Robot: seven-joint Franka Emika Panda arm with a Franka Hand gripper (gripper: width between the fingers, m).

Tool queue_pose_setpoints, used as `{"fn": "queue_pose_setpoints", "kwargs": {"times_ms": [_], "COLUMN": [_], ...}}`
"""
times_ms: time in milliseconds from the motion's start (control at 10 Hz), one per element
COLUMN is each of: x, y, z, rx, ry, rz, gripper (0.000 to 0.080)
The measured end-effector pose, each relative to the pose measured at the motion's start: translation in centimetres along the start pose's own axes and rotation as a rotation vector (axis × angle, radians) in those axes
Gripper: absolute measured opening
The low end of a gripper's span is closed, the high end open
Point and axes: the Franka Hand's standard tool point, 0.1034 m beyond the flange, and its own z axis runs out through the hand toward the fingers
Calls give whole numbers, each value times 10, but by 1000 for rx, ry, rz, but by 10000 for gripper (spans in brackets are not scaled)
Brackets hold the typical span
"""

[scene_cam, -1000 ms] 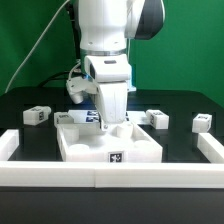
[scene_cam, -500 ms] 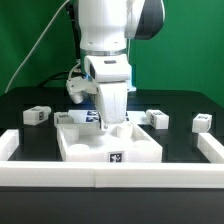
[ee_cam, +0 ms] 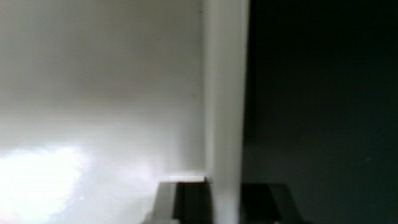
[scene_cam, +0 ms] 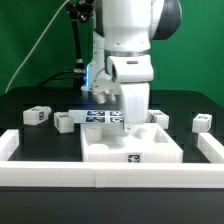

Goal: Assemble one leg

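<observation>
Four legs lie loose on the black table (scene_cam: 45, 140) in the exterior view: outer left leg (scene_cam: 36, 115), inner left leg (scene_cam: 64, 121), inner right leg (scene_cam: 159, 118) and outer right leg (scene_cam: 203, 123). Each is a small white peg, and all four are apart from the gripper (scene_cam: 134, 120). The inner right leg sits just behind the far corner of the square piece (scene_cam: 105, 150), on the exterior view's right. The marker board (scene_cam: 100, 117) lies flat between the inner left leg and the arm. White border rails (scene_cam: 12, 146) frame the work area at both sides and along the front. The arm stands vertical with the gripper lowered onto the far edge of the square piece; the fingertips are hidden here.

Wrist view: the square piece (ee_cam: 89, 100) fills one half as a pale surface, with dark table beside it. A thin upright wall of the piece runs between the two dark fingers (ee_cam: 185, 205). The gripper (ee_cam: 222, 203) is clamped on that wall, with no gap visible.
</observation>
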Motion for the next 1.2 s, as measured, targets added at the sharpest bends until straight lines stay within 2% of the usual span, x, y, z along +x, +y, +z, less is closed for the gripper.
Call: {"fn": "queue_pose_setpoints", "kwargs": {"times_ms": [200, 500, 700, 1000, 1100, 1200], "x": [20, 48, 63, 64, 64, 63], "y": [9, 36, 47, 47, 47, 47], "z": [1, 0, 0, 0, 0, 0], "rx": [-9, -34, -43, -40, -39, -39], "ry": [8, 22, 28, 27, 27, 27], "rz": [26, 57, 73, 93, 94, 94], "gripper": [61, 61, 61, 61, 121, 121]}}
